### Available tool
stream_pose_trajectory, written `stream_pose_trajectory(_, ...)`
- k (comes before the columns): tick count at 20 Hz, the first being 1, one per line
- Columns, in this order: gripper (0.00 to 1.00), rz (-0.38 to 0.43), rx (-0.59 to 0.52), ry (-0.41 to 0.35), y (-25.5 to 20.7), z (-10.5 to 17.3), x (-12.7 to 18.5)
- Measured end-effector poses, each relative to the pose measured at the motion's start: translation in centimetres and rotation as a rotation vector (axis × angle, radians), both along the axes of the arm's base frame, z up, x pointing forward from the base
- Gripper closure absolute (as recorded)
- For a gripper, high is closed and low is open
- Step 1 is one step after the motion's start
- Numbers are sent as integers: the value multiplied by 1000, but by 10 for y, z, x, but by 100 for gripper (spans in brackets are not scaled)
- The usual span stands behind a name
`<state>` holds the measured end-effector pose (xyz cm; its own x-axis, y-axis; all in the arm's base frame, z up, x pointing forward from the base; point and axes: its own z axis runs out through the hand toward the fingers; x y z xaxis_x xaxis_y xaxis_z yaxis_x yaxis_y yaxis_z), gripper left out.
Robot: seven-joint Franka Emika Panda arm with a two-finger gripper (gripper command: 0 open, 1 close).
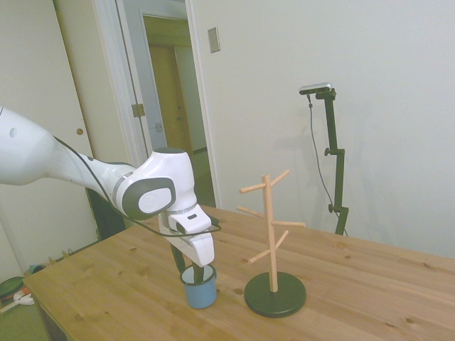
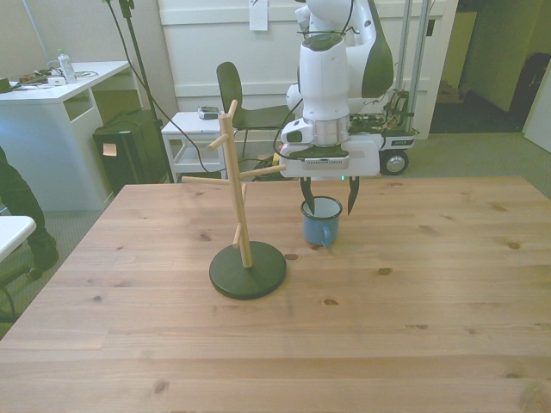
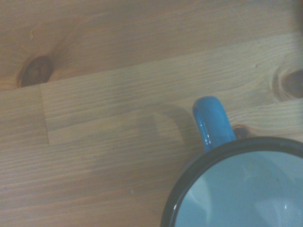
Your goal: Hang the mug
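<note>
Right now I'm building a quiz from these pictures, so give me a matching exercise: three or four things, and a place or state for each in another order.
Things:
1. mug
2. peg tree
3. gripper
4. table

Places or states:
A. bare wood with dark knots
B. upright, standing on a dark round base
C. upright on the table, nothing hanging it yet
D. open, fingers down at the mug's rim

Pairs: 1-C, 2-B, 3-D, 4-A
</note>
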<state>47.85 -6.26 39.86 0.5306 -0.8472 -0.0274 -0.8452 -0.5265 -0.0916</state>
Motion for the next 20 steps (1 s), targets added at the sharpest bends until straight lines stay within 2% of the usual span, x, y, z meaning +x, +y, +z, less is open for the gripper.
stream_pose_trajectory(20, 100, 9, -11, -5, -6, 1, -11)
